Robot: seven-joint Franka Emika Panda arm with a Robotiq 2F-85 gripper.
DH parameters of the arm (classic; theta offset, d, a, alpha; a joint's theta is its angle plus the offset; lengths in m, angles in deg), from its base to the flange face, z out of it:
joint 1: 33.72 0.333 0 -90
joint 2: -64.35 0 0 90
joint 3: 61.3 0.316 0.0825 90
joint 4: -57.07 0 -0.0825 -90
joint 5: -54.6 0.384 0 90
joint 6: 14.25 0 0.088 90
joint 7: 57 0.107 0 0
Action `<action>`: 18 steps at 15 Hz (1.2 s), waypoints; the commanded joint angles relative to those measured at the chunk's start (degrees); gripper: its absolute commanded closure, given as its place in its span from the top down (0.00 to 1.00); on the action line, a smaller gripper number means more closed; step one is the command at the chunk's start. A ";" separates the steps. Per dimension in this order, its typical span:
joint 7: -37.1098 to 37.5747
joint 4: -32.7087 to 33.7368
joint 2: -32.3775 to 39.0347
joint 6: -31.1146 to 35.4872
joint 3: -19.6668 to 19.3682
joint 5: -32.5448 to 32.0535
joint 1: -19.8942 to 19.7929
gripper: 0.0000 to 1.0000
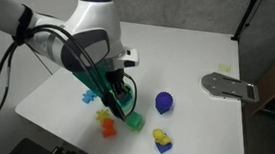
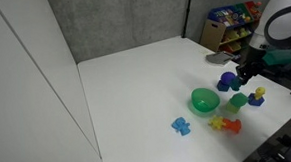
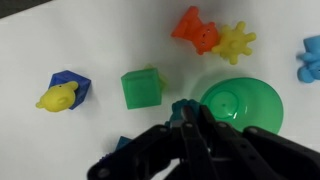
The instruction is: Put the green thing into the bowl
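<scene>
green thing (image 3: 182, 105) (dark teal, chunky, only its top shows) sits right at the tips of the fingers (image 3: 207, 128) in the wrist view. fingers are drawn together on it with no gap showing, so it reads as gripped. can't tell whether it's touching the counter (image 3: 60, 40) or lifted off it. bowl (image 3: 243, 105) is just beside it, bright green, upright, nothing in the part that shows, its near rim cut off by the fingers. bright-green cube (image 3: 141, 87) is on the opposite side of the teal piece, close but apart from it. past the cube there's a blue block with a yellow duck-like piece on it (image 3: 65, 92). beyond the bowl are an orange figure (image 3: 193, 28) and a yellow gear-shaped piece (image 3: 235, 42), touching each other. small blue piece (image 3: 310, 60) is at the frame edge. in an exterior view the blue-purple ball (image 2: 227, 82) is just beside the bowl (image 2: 204, 101), and the arm comes down right next to it.
</scene>
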 commanded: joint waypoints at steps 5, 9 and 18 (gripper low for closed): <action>0.38 9.01 1.91 -10.80 4.09 0.27 1.81 0.04; 0.58 14.93 6.92 -12.77 5.73 0.53 3.05 0.04; 6.11 21.23 18.08 -7.97 4.29 -2.90 5.62 0.03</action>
